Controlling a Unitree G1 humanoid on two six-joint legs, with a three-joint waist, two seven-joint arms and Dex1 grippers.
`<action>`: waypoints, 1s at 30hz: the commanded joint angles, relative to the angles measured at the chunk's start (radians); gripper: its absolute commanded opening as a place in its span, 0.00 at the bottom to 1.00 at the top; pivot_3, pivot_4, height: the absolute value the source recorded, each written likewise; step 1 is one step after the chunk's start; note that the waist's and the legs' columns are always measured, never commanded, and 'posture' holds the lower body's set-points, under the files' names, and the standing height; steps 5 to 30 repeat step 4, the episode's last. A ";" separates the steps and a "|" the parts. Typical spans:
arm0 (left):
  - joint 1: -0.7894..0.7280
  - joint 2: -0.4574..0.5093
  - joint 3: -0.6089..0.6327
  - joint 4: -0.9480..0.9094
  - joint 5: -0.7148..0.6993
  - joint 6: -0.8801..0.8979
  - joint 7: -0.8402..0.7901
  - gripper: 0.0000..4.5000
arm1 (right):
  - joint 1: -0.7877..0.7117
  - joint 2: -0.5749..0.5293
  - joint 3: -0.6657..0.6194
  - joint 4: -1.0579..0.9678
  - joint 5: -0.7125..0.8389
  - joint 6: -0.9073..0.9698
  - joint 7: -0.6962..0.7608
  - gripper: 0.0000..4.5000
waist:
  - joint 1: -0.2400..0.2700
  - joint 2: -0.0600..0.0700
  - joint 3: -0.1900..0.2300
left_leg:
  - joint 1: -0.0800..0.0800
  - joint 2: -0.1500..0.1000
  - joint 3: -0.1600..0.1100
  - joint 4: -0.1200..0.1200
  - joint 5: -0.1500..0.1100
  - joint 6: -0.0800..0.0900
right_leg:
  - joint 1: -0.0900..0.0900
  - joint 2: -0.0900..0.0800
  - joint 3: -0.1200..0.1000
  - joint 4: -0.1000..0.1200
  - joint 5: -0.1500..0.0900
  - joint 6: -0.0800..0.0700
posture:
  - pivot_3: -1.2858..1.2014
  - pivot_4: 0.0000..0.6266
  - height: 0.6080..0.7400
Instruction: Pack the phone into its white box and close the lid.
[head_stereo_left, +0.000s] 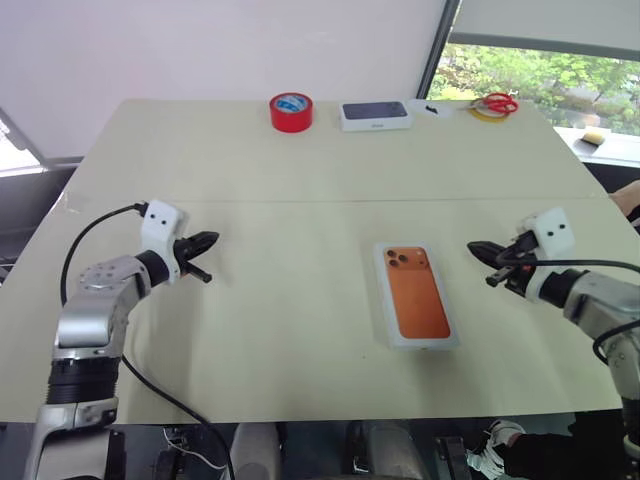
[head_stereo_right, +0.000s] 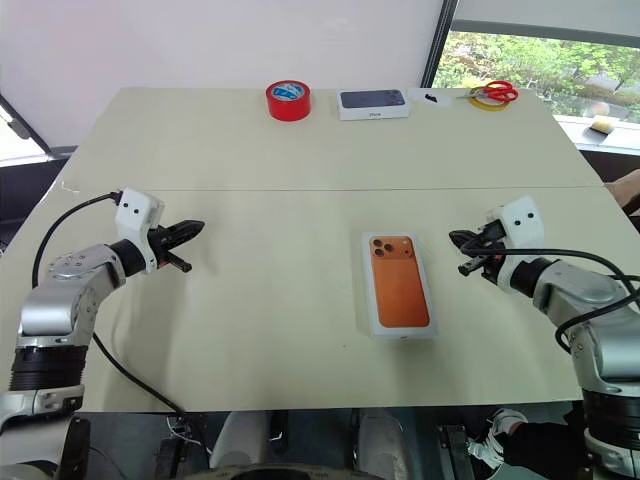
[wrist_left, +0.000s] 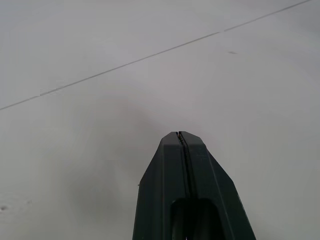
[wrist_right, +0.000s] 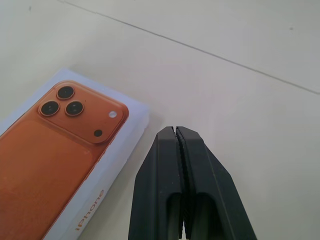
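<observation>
Evidently the lid (head_stereo_left: 417, 295) hides the box; both tools pressed together, empty.

- Head stereo pair looks forward and down over the whole desk (head_stereo_left: 300, 200), both eyes sharing one scene (slightly offset).
- Left wrist camera skims bare desktop, close.
- Right wrist camera sits close by the lid (wrist_right: 65, 165).

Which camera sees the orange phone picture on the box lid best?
The right wrist view: the lid is big and close there, with its three printed lenses clear. Both eye views show the whole lid lying flat on the table, but small. The left wrist view faces bare table instead.
</observation>
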 joint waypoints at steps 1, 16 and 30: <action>-0.016 0.017 0.016 -0.033 -0.018 -0.012 0.006 0.00 | -0.012 -0.002 -0.016 -0.039 -0.003 -0.015 -0.002 0.01 | 0.001 0.000 0.000 | 0.000 0.000 0.000 0.000 0.000 0.000 | 0.000 0.000 0.000 0.000 0.000 0.000 | 0.52 0.24 0.93; -0.028 0.012 0.007 -0.026 -0.017 -0.016 0.011 0.00 | -0.019 0.000 -0.009 -0.031 -0.008 -0.026 0.001 0.01 | 0.001 0.000 0.000 | 0.000 0.000 0.000 0.000 0.000 0.000 | 0.000 0.000 0.000 0.000 0.000 0.000 | 0.52 0.24 0.93; -0.028 0.012 0.007 -0.026 -0.017 -0.016 0.011 0.00 | -0.019 0.000 -0.009 -0.031 -0.008 -0.026 0.001 0.01 | 0.001 0.000 0.000 | 0.000 0.000 0.000 0.000 0.000 0.000 | 0.000 0.000 0.000 0.000 0.000 0.000 | 0.52 0.24 0.93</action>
